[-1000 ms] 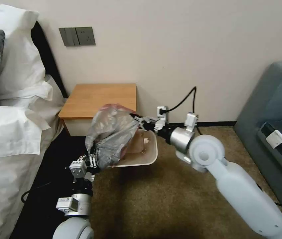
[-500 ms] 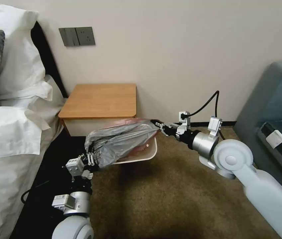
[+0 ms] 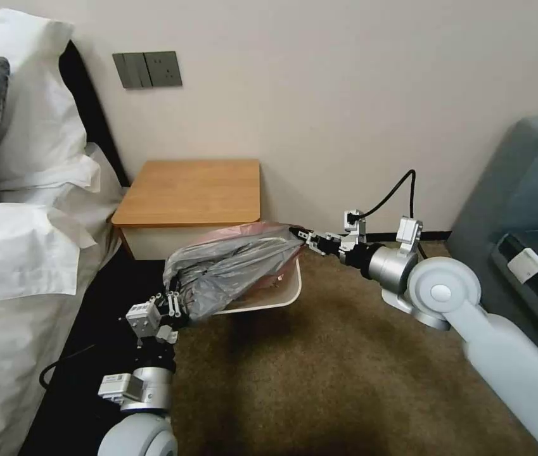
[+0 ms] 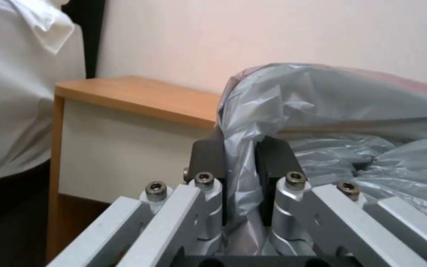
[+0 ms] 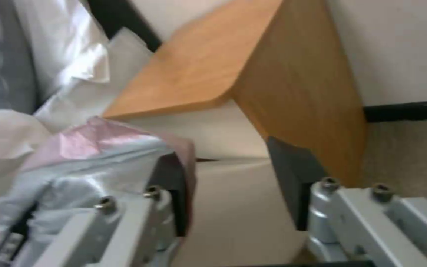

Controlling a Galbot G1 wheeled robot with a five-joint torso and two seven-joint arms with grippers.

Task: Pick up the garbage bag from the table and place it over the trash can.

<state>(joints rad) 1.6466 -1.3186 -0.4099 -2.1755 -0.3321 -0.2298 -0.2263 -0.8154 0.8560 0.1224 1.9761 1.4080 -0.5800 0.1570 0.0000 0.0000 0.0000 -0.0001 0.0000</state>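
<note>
From the head camera, we see the garbage bag [image 3: 230,269] stretched over the trash can [image 3: 284,297] on the carpet, below the table [image 3: 186,190]. Our left gripper [image 3: 173,304] grips its near end; our right gripper [image 3: 303,237] sits at its far end. Our left wrist camera shows what the head view cannot: two dark pads [image 4: 206,155] pinching a fold of plastic. Our right wrist camera shows the fingers [image 5: 293,185] spread wide, the bag's pink rim draped against one.

Right gripper [image 5: 228,196] spread wide, one finger [image 5: 171,193] against the pink-rimmed garbage bag [image 5: 75,163], with the wooden table [image 5: 233,70] just behind it.
</note>
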